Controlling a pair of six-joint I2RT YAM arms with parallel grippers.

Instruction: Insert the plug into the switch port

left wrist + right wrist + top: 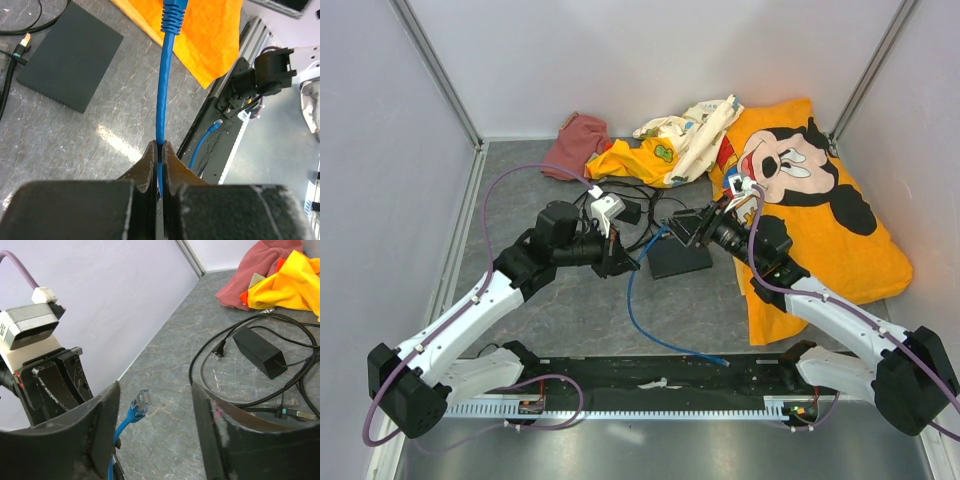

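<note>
1 blue cable (161,100), 1 switch (70,55), 2 grippers. L gripper (159,150) is clamped on the cable. The plug (174,15) is held off the table at 2 o'clock from the switch, pointing 12 in L wrist view, long axis 6–12. R gripper (155,390) jaws are apart.

bright-blue cable (161,100), translucent blue plug (141,401), matte black switch (678,260), orange cloth (840,250) with black-white-red cartoon mouse print, maroon cloth (575,140), grey marbled table (570,310), black adapter (260,351), purple hose (490,215) on white-black arm
</note>
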